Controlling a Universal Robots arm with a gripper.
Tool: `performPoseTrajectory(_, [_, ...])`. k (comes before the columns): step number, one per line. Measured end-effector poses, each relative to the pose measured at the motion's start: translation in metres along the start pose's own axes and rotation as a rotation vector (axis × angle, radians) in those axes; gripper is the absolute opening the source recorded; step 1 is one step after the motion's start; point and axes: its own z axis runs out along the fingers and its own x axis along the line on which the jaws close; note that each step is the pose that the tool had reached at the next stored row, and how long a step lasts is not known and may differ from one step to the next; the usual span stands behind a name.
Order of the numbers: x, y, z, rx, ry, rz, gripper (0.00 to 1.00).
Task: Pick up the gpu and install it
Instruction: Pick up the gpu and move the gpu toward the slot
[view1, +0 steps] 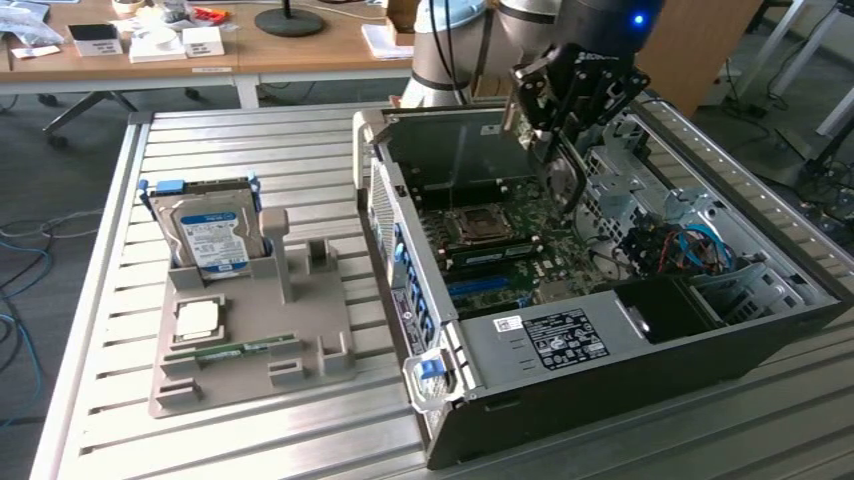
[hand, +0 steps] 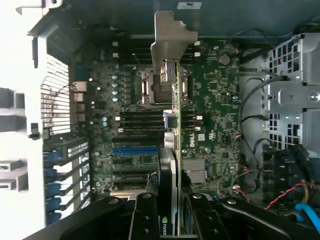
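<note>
End effector (hand: 172, 212) partly closed on gpu (hand: 174, 120)

Soft daylight, washed-out glare, shadowed computer case (view1: 641, 390)

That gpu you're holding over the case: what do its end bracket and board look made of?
On the gpu, the end bracket looks like bare sheet metal, dull grey with a folded tab. The board: probably fibreglass circuit board, thin green edge. The fan shroud: seemingly matte black plastic.
</note>
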Motion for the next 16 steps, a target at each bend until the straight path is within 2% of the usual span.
performPoseTrajectory(9, [-0.028,0.0013,0.0006,0.0000,0.0000,0.000,0.27])
performPoseTrajectory(16, [-0.031,0.0015,0.0007,-0.0001,0.0000,0.000,0.27])
